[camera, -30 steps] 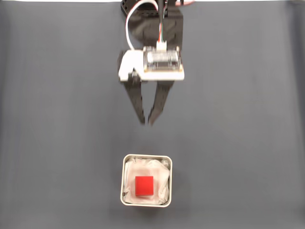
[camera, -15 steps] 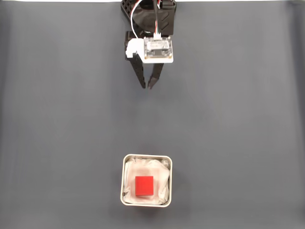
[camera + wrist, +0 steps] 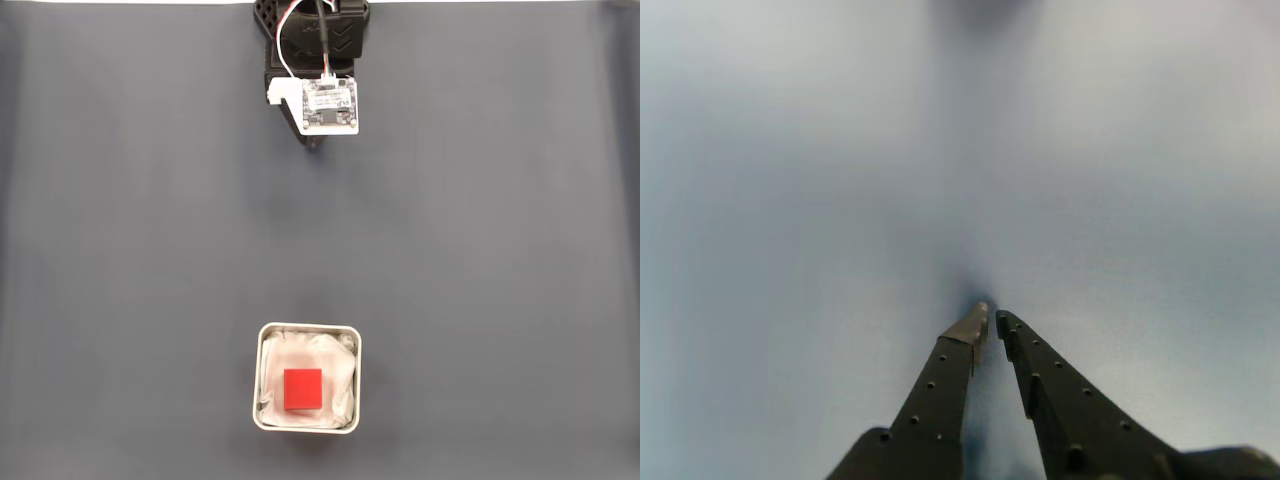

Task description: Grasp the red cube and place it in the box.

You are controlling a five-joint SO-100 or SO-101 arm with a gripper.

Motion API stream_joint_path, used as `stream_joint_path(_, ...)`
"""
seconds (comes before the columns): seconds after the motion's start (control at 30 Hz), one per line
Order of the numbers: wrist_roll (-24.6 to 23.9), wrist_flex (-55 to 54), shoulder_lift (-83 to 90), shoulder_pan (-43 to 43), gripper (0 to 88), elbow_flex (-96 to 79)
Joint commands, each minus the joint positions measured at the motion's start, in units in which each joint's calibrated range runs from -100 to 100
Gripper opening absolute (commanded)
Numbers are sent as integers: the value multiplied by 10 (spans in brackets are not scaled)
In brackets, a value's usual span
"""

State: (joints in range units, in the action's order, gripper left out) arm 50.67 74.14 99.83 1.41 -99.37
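Placement looks done: your small matte red cube (image 3: pixel 303 389) sits inside the square metal-rimmed, white-lined box (image 3: pixel 259 385) at lower centre. The end effector (image 3: pixel 991 321), top centre, is clenched, empty. Nothing remains but parking.

even soft light over my fixed view, sharp, faint shadows, my wrist view hazy, washed-out, blurred mat

Matte red cube (image 3: pixel 303 389), metal-rimmed box (image 3: pixel 307 329)
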Motion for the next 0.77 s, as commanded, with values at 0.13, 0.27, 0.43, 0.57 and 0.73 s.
stream_joint_path(0.13, -13, 18, 1, -1, 0, -5)
stream_joint_path(0.27, -13, 18, 1, -3, 0, -5)
stream_joint_path(0.43, -13, 18, 1, -3, 0, -5)
stream_joint_path(0.57, -13, 18, 1, -3, 0, -5)
stream_joint_path(0.73, -13, 18, 1, -3, 0, -5)
